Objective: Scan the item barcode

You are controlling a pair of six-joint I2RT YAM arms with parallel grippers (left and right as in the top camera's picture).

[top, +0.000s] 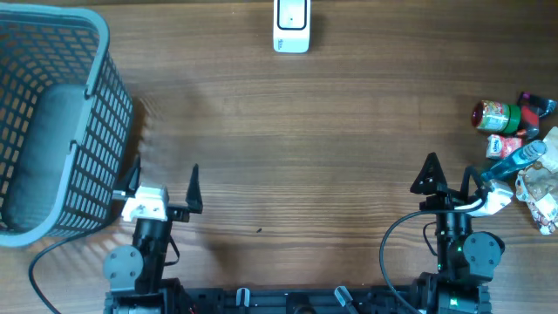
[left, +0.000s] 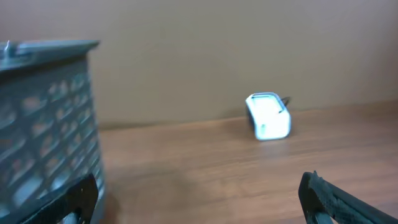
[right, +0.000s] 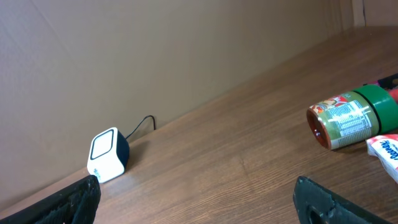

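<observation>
**A:** Risks, quick?

**B:** The left gripper [top: 163,180] and right gripper [top: 456,180] are both at the table's near edge. Their jaws are spread wide and hold nothing. The items are crammed together at the right edge, and the right gripper's outer finger is just beside them. A sloppy grab could pinch two things or send the jar [right: 346,121] rolling.

**A:** And after pickup?

**B:** The scanner [top: 291,26] sits mid far edge, well apart from the pile. That's a long carry, and if the code faces away from it there'll likely be no read.

**A:** What does the item look like?

**B:** Probably the jar. It lies on its side with a green lid and a red-green printed label. It's at the right edge, on the far side of the pile, next to a blue-capped bottle [top: 521,157] and packets [top: 540,187]. Can't tell where the barcode is.
</observation>
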